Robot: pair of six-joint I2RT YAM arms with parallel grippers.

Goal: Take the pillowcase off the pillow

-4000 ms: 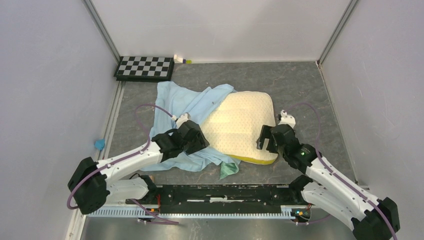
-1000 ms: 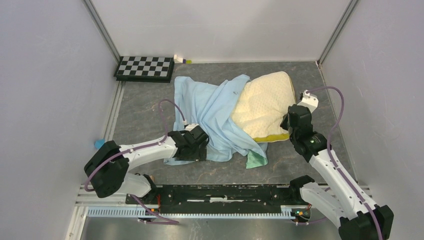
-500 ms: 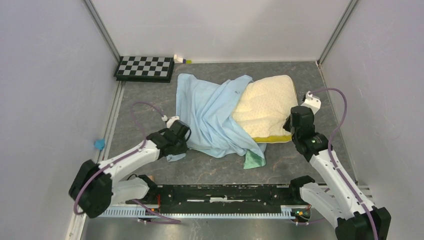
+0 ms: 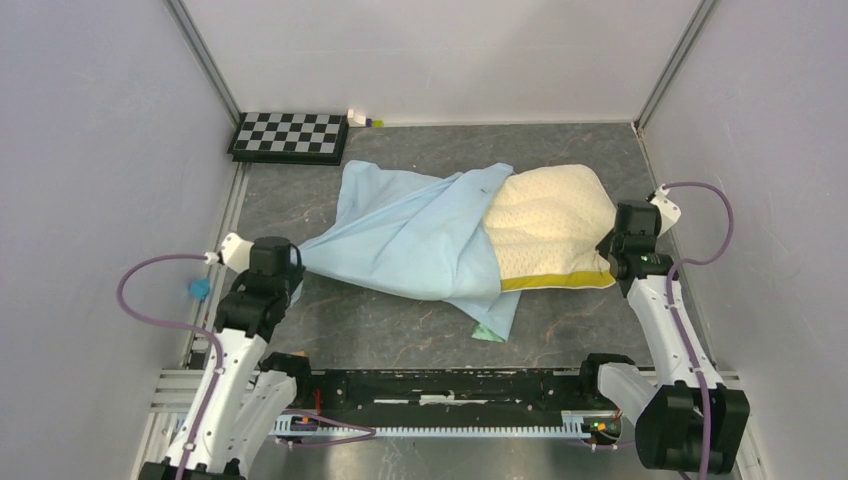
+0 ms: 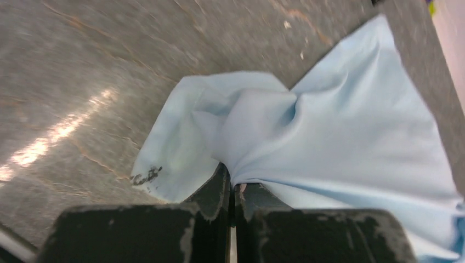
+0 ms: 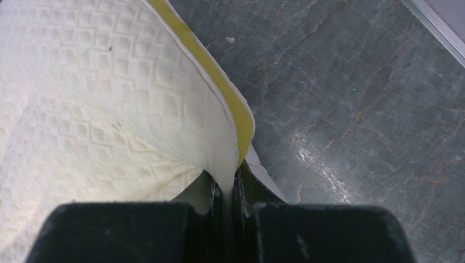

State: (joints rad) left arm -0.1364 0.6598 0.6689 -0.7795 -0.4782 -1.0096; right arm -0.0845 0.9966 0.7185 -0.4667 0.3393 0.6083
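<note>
Across the grey table (image 4: 400, 325), the left gripper (image 4: 296, 264), jaws clamped on a bunched corner of the pillowcase (image 4: 415, 235), holds the blue cloth stretched out to the left, while the right gripper (image 4: 612, 258) is pinched tight on the right edge of the pillow (image 4: 550, 215) (just by its yellow side band); the pillowcase covers only the pillow's left part, the cream right part lying bare

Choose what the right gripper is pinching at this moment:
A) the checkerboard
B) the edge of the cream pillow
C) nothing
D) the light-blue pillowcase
B: the right wrist view shows the right gripper shut on the edge of the pillow, while the left gripper holds the pillowcase.
</note>
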